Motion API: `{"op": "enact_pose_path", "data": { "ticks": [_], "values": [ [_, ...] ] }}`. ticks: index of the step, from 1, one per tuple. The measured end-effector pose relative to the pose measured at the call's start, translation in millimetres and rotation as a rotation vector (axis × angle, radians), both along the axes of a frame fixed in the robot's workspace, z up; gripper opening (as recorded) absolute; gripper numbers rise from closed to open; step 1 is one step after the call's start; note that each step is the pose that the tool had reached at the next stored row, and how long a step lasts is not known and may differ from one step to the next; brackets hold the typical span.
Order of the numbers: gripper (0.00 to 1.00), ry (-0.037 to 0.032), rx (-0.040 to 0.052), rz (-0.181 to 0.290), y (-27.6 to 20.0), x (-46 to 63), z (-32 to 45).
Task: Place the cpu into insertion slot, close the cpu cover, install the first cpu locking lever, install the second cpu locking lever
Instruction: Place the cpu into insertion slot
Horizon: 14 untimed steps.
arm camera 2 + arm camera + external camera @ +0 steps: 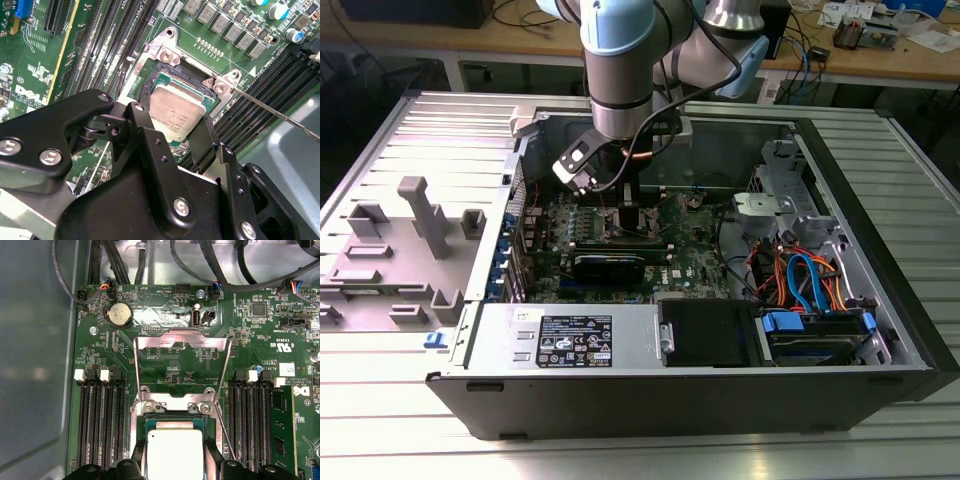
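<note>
The open computer case (620, 400) sits on the ribbed metal counter (620, 455), its near wall towards me. Over the green motherboard (695, 265) the arm reaches down. The pincer (170, 122) is clenched on the cpu (175, 107), one black finger pressed to each side. The chip is a little tilted, right at the insertion slot (165, 75), between the banks of long black memory slots (100, 425). A thin lever rod (270, 112) slants away from one socket corner. Beyond the slot in the first wrist view, the cpu cover (182, 341) is swung open, away from the slot, and a coin battery (120, 315) lies farther back.
</note>
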<state>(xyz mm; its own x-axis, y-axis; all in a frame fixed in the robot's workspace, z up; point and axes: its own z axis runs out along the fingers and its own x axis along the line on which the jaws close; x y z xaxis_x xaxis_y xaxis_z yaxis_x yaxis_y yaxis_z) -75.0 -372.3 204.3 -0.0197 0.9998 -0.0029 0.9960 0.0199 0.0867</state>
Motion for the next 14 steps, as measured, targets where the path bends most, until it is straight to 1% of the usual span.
{"op": "enact_pose_path", "data": {
  "ticks": [3, 6, 10, 14],
  "values": [
    [0.55, -0.0002, 0.0003, -0.003, -0.2, 0.0, -0.2],
    [0.55, -0.0001, 0.0001, -0.003, -1.7, -0.1, -0.2],
    [0.55, 0.0001, -0.0001, -0.006, -1.9, -0.3, -0.7],
    [0.55, -0.0001, 0.0002, -0.019, -1.8, -0.4, -2.2]
  ]
}}
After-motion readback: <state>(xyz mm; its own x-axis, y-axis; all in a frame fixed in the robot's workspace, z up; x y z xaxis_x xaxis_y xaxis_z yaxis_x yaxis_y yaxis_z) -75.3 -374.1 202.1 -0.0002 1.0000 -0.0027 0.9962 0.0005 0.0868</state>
